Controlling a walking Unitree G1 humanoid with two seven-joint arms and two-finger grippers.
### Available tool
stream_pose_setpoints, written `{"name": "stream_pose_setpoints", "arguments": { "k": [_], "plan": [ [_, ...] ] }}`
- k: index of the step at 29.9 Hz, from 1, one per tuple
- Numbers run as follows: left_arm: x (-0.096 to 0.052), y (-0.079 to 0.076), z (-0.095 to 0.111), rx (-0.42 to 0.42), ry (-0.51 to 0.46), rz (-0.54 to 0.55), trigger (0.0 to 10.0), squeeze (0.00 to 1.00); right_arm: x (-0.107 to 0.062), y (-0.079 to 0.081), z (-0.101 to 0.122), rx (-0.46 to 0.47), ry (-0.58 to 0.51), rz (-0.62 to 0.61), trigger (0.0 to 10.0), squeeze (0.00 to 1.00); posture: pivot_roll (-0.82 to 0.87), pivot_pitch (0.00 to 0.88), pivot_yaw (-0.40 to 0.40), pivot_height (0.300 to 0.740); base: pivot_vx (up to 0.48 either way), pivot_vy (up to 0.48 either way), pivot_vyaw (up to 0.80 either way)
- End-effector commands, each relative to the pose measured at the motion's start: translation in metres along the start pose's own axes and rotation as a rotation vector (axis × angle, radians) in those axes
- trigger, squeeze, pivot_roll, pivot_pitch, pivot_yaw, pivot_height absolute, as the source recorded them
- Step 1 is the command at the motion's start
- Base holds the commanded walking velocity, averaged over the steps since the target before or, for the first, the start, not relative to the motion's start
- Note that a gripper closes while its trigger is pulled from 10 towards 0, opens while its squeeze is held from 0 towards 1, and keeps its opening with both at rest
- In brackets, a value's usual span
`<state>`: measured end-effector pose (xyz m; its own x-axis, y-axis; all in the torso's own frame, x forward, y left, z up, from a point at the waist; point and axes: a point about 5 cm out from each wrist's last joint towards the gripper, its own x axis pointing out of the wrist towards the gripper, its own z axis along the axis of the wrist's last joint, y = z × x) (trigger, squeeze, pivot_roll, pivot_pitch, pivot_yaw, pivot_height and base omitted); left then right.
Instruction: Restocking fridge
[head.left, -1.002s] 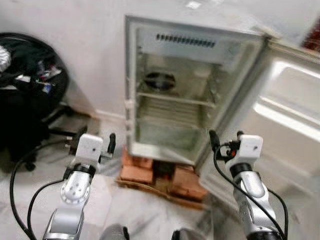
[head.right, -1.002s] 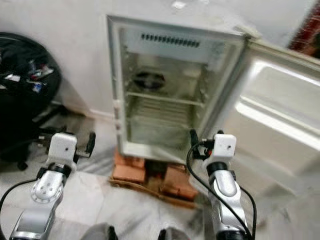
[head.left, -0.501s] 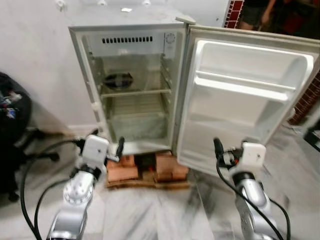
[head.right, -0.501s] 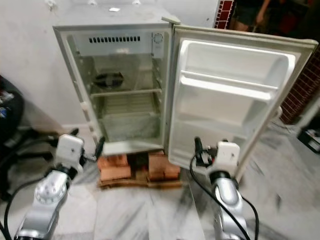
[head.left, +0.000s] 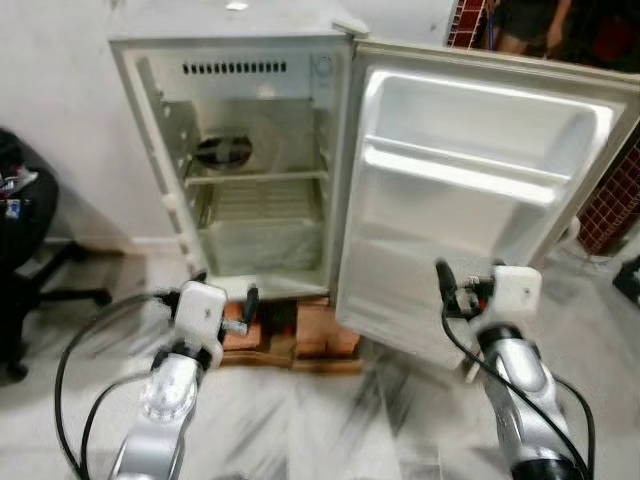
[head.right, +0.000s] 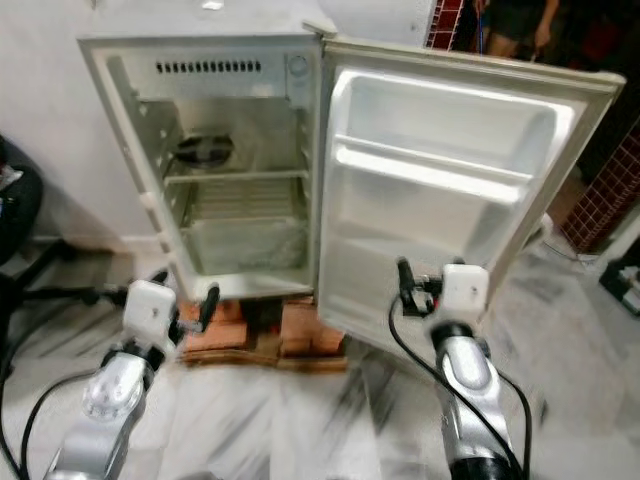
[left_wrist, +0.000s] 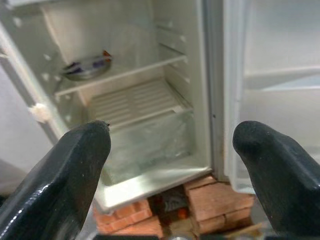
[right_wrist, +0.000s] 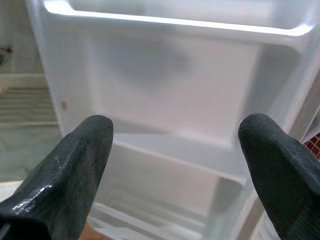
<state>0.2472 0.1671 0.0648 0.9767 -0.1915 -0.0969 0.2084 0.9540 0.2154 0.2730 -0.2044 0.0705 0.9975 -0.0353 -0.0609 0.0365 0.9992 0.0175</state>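
Observation:
A small white fridge (head.left: 135, 110) stands open against the wall, its door (head.left: 480, 200) swung out to the right. Its shelves are bare except for a dark round dish (head.left: 222, 150) on the upper shelf, which also shows as the dish (left_wrist: 87, 66) in the left wrist view. The door racks hold nothing. My left gripper (left_wrist: 170, 135) is open and empty, held low in front of the fridge cabinet. My right gripper (right_wrist: 175, 130) is open and empty too, pointing at the inside of the door.
The fridge rests on red bricks (head.left: 310, 340) over a wooden board. A black office chair (head.left: 25, 220) stands at the left. A person (head.left: 525, 25) stands behind the door, by a red brick wall (head.left: 610, 200). The floor is grey marble.
The whole picture has shifted, so the camera moved: the fridge went from tilted and blurred to squarer and slightly farther away. Both arms have moved and turned a little, with fingers apart.

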Motion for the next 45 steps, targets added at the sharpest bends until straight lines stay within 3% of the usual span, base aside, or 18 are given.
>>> {"name": "stream_pose_setpoints", "arguments": {
  "k": [1,5,6,10,18,24,31,39,45],
  "plan": [
    [0.000,0.003,0.003,0.014,-0.013,0.008,10.0,0.00,0.004,0.005,0.004,-0.005,-0.011,0.039,10.0,0.00,0.03,0.000,-0.043,0.740,0.000,-0.472,0.00],
    [-0.001,0.002,0.002,0.013,-0.008,0.010,10.0,0.00,0.005,0.014,0.000,0.029,0.024,0.138,10.0,0.00,0.03,0.000,-0.046,0.740,0.000,-0.480,0.00],
    [-0.001,0.002,0.002,0.013,-0.008,0.011,10.0,0.00,0.003,0.023,-0.006,0.065,0.069,0.239,10.0,0.00,0.03,0.000,-0.046,0.740,0.000,-0.480,0.00],
    [0.000,0.001,0.002,0.017,-0.009,0.008,10.0,0.00,-0.001,0.028,-0.017,0.079,0.159,0.347,10.0,0.00,0.04,0.000,-0.045,0.740,0.000,-0.480,0.00],
    [-0.001,0.001,0.002,0.020,-0.007,0.009,10.0,0.00,0.005,0.014,-0.020,0.083,0.190,0.297,10.0,0.00,0.04,0.000,-0.046,0.740,0.000,-0.480,0.00],
    [0.000,0.002,0.002,0.038,0.000,0.006,10.0,0.00,0.018,0.012,-0.001,0.015,0.076,0.226,10.0,0.00,0.05,0.000,-0.043,0.740,0.000,-0.477,0.21],
    [-0.001,0.004,0.001,0.049,0.004,0.010,10.0,0.00,0.027,0.013,0.019,0.057,-0.030,0.137,10.0,0.00,0.05,0.000,-0.045,0.740,0.000,-0.466,0.70],
    [-0.002,0.006,0.000,0.050,0.008,0.014,10.0,0.00,0.027,0.016,0.020,0.086,-0.039,0.104,10.0,0.00,0.05,0.000,-0.044,0.740,0.000,-0.444,0.69],
    [-0.003,0.008,0.002,0.000,-0.007,0.034,10.0,0.00,0.022,0.016,0.016,0.110,-0.031,0.091,10.0,0.00,0.05,0.000,-0.043,0.740,0.135,0.000,0.26]
  ]
}}
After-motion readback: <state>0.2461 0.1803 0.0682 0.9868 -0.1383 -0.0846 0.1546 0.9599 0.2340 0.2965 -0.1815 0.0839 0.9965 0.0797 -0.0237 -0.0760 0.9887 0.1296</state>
